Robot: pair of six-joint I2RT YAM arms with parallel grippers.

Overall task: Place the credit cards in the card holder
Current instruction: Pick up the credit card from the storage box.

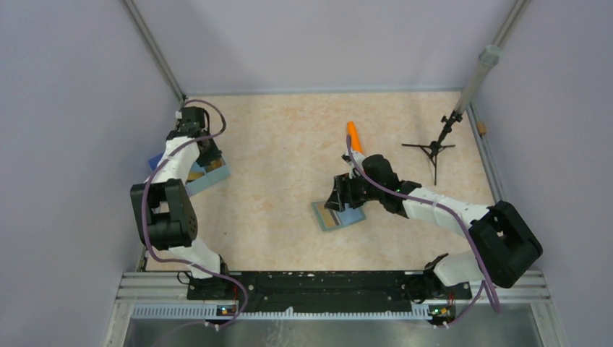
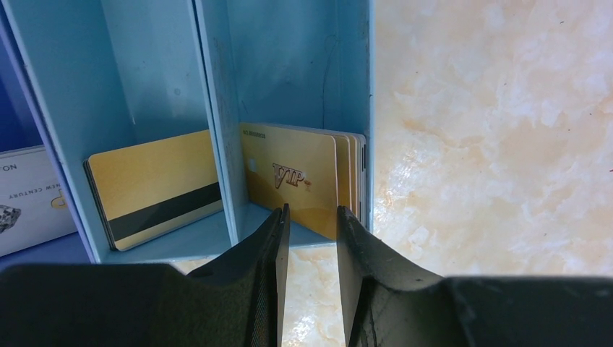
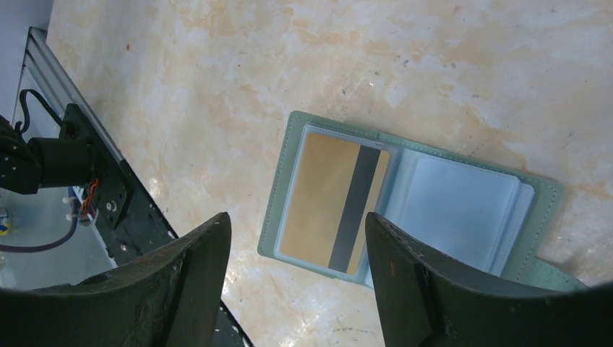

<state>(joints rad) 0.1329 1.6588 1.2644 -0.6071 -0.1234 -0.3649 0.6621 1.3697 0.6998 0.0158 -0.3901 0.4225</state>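
Note:
The card holder (image 3: 536, 190) lies open on the table, grey-green outside with pale blue sleeves. One gold credit card with a dark stripe (image 3: 322, 202) sits in its left sleeve. My right gripper (image 3: 296, 218) hangs open just above it, holding nothing; the top view shows the right gripper (image 1: 340, 195) over the card holder (image 1: 338, 215). More credit cards stand in the blue tray (image 2: 217, 108): a gold "VIP" stack (image 2: 300, 173) and a striped gold card (image 2: 155, 184). My left gripper (image 2: 311, 211) is open, its tips at the VIP stack's near edge, gripping nothing.
The blue tray (image 1: 209, 176) sits at the table's left edge under the left arm. A white printed card (image 2: 29, 195) lies in its left compartment. An orange cylinder (image 1: 354, 135) and a black tripod stand (image 1: 434, 148) are behind the right arm. The metal base rail (image 3: 108, 195) is close by.

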